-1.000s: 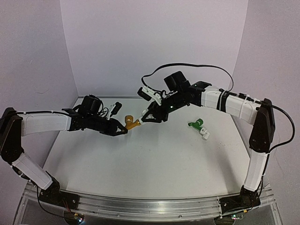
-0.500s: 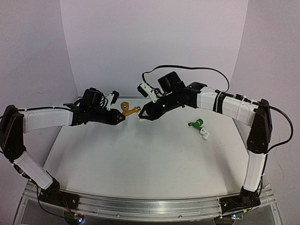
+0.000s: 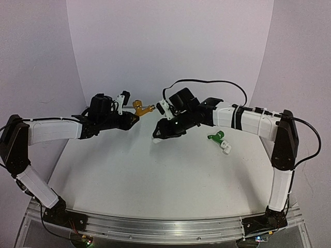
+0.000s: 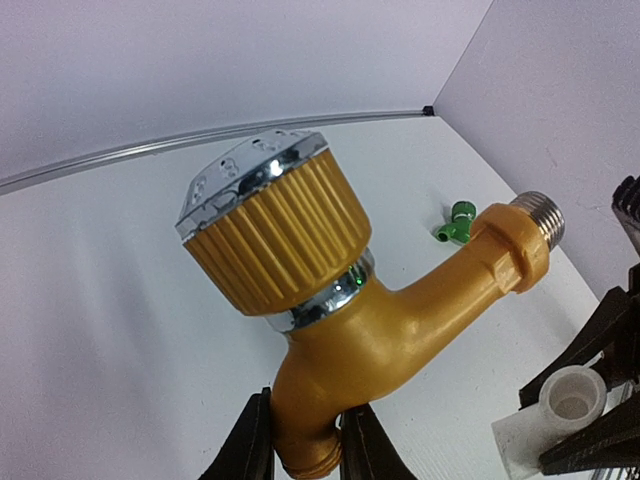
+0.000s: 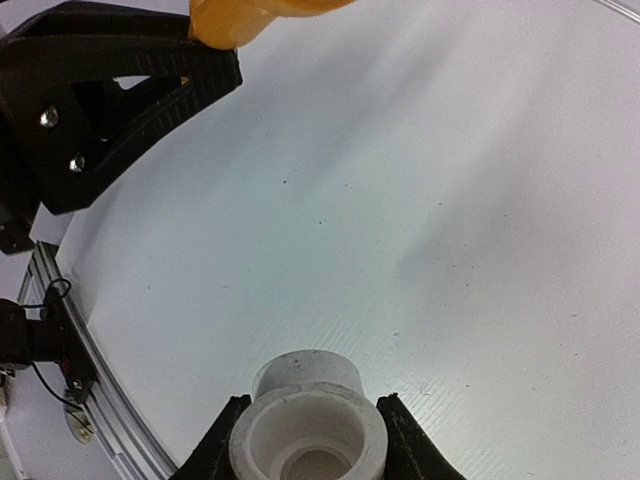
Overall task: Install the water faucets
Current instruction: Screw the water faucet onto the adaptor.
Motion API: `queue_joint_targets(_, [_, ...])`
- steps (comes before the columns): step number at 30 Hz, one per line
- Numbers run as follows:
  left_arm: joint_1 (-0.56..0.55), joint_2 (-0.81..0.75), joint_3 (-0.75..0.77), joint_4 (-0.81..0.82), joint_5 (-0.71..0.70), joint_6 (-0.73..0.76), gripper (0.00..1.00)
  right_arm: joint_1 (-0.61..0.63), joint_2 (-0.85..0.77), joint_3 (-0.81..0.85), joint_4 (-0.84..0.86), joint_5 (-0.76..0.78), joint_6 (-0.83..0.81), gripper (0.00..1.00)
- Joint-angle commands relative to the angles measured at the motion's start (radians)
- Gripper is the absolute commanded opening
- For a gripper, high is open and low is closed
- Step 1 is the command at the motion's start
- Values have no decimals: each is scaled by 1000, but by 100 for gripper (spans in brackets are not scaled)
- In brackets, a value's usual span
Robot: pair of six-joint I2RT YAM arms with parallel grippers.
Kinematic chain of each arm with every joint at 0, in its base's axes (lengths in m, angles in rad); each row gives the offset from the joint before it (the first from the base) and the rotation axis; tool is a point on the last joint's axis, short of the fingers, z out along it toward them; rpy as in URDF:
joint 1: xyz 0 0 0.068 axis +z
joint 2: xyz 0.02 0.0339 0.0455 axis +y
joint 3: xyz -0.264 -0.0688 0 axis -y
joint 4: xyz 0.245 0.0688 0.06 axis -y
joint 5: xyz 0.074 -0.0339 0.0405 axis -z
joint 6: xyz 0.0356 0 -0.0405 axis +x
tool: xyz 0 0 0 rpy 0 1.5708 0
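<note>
The orange-yellow water faucet (image 3: 139, 108) hangs in the air, left of centre at the back. My left gripper (image 3: 135, 117) is shut on its spout end. In the left wrist view the faucet (image 4: 340, 290) fills the frame, knob up and threaded end pointing right, with the jaws (image 4: 305, 448) pinching the spout. My right gripper (image 3: 157, 136) is shut on a small white pipe fitting (image 5: 309, 428), open socket facing the camera, low over the table. It sits below and right of the faucet, apart from it. The green water faucet (image 3: 216, 137) lies on the table at right.
A second white fitting (image 3: 226, 148) is attached to the green faucet's near end. White walls close in the back and both sides of the table (image 3: 155, 175). The left gripper's black body (image 5: 100, 90) shows at the upper left of the right wrist view.
The left gripper has lifted the orange-yellow faucet up and back. The right gripper, which met the faucet a second ago, has dropped lower with the white fitting, so the two parts stand apart.
</note>
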Motion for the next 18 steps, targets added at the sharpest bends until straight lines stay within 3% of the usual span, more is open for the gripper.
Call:
queue_joint_targets(1, [0,-34,-7,-32,75,-10,0,-37,-123,-64,78,-10,-211,0])
queue_joint_targets(4, [-1,-52,-23,-64,201,-27,0,-69,-129,-71,79,-38,-482,0])
queue_joint_targets(9, [1,9,59,-213,373,-33,0,-74,-143,-66,136,66,-924,0])
queue_joint_targets(15, [48,132,160,-270,509,-18,0,-58,-86,55,138,260,-1287,0])
queue_joint_targets(18, [94,208,254,-285,600,7,0,-47,-83,55,165,279,-1444,0])
